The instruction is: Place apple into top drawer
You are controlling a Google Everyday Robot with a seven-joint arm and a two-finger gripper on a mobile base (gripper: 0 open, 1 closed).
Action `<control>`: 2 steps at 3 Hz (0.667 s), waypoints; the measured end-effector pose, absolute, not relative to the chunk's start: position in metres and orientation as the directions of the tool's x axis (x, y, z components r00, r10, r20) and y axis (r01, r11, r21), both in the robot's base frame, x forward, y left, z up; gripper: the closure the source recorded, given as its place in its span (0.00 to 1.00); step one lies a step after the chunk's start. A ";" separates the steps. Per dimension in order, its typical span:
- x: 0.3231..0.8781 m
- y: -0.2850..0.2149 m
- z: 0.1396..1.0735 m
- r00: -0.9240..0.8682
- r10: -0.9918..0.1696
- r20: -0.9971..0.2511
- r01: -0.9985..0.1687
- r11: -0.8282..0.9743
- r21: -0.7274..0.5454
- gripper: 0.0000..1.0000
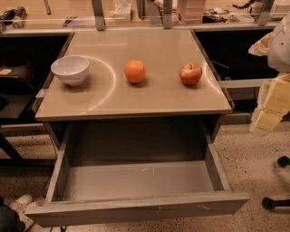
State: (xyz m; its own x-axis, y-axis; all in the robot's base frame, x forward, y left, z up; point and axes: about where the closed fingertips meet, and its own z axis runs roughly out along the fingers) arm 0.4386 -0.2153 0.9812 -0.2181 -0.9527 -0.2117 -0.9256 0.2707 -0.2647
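Only a slice of the robot shows, along the right edge of the view. Uppermost is a smooth, rounded white shell [281, 45], cut off by the frame. Below it, about mid-height at that same edge, is the hand [270, 109]: pale yellow and blocky, made of flat-faced slabs with squared corners, the lowest slab a lighter cream with soft pale edges

A speckled floor [244, 156] is spreading beneath the glossy beige table [158, 45]; warm light is glinting off it, and possibly cluttered benches [68, 11] are lining the back.
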 end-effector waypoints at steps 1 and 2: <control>0.440 -0.215 0.983 -0.222 -0.954 -0.204 -0.922 0.273 -0.276 0.00; 0.462 -0.203 0.989 -0.214 -0.964 -0.156 -0.921 0.252 -0.296 0.00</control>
State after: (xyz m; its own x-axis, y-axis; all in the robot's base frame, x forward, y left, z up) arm 0.4617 -0.2027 0.9894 -0.2141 -0.9643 -0.1560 -0.9212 0.2524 -0.2962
